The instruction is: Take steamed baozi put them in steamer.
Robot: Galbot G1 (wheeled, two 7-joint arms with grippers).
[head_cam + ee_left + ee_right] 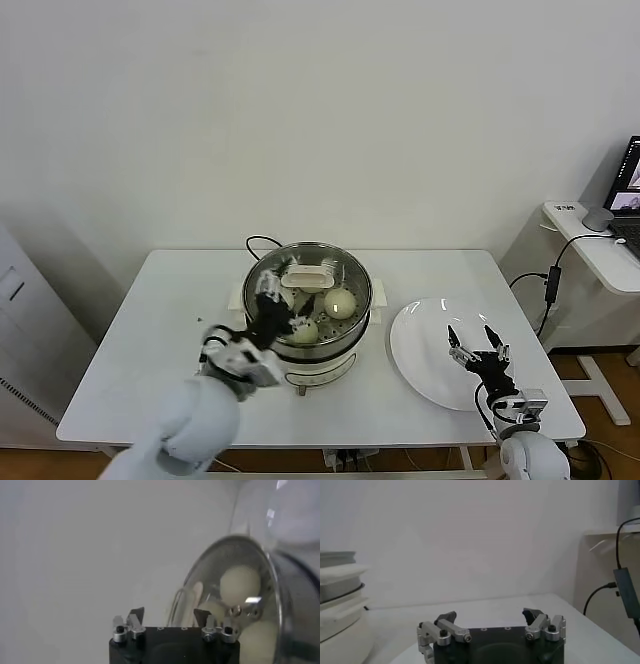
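The steamer (352, 338) stands mid-table, a steel basket on a white base. Inside it I see cream-white baozi: one on the right (340, 303) and one at the front (304, 331). My left gripper (278, 306) is over the basket's front-left part, open and holding nothing. In the left wrist view the open left gripper (168, 614) faces the basket rim (272, 580), with baozi (240, 582) behind it. My right gripper (472, 340) hovers open over the white plate (420, 340); the right wrist view shows the right gripper (490, 615) holding nothing.
A white lid handle (307, 275) shows at the back of the basket. The pot's black cord (258, 241) runs behind it. A side desk with a laptop (630, 185) and hanging cables (548, 285) stands at the right. The table's edges lie close to the plate.
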